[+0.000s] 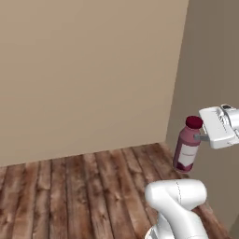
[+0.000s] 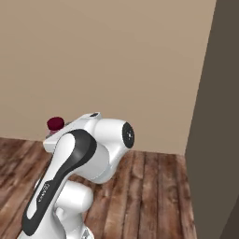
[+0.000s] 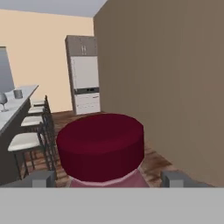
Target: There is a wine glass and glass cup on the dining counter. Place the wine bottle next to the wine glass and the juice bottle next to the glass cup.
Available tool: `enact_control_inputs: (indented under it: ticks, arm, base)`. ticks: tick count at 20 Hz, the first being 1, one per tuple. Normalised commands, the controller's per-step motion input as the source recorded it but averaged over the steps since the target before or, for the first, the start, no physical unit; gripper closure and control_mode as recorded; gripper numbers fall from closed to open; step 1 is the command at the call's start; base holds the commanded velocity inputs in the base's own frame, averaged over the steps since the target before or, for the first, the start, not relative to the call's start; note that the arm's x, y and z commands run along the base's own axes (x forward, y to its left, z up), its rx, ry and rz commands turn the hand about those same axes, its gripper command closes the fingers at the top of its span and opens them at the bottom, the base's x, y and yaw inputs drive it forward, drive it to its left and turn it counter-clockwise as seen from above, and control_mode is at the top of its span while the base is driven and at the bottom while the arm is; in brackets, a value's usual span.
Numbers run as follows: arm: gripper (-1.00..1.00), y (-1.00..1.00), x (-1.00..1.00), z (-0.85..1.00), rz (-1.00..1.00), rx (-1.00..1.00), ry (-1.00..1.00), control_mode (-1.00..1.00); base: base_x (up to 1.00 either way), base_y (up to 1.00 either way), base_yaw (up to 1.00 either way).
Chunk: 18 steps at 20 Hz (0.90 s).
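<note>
The gripper (image 1: 201, 137) is gripping the juice bottle (image 1: 187, 144) just under its round red cap, its 2 fingers (image 3: 40, 178) sitting on either side of the neck and the bottle hanging clear of the wooden floor (image 1: 84, 186), so the jaws are clamped on it rather than free. From the hand's own view the cap is sitting directly ahead of the fingertips and very close, blocking the lower middle of the view. The main risk, as I judge it, is slipping: the hold is high on a narrow neck with the heavy body hanging below, so a quick swing or a hard stop of the base could be tilting the bottle between the pads or letting it drop. A second risk is the dark wall panel (image 1: 210, 70) running close along one side of the hand; turning toward it could be knocking the bottle. The dining counter (image 3: 13, 109) is lying far ahead and to the hand's left, with the wine glass (image 3: 2, 101) and the glass cup (image 3: 18, 93) standing near each other on its marble top and stools (image 3: 27, 142) lined along it, which the bottle could be clipping on approach. A tall cabinet unit (image 3: 84, 74) is standing against the far beige wall.
</note>
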Motion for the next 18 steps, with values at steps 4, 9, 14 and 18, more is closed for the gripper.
enact_control_inputs:
  ticks: [4, 9, 14, 18]
  arm:
    - [1.0, 0.0, 0.0, 0.0, 0.0, 0.0, 0.0, 1.0]
    - [1.0, 0.0, 0.0, 0.0, 0.0, 0.0, 0.0, 1.0]
    - [1.0, 0.0, 0.0, 0.0, 0.0, 0.0, 0.0, 1.0]
    - [1.0, 0.0, 0.0, 0.0, 0.0, 0.0, 0.0, 1.0]
  base:
    - [0.59, -0.06, 0.32]
    - [0.53, -0.04, 0.39]
    - [0.48, -0.03, 0.49]
    - [0.42, -0.02, 0.54]
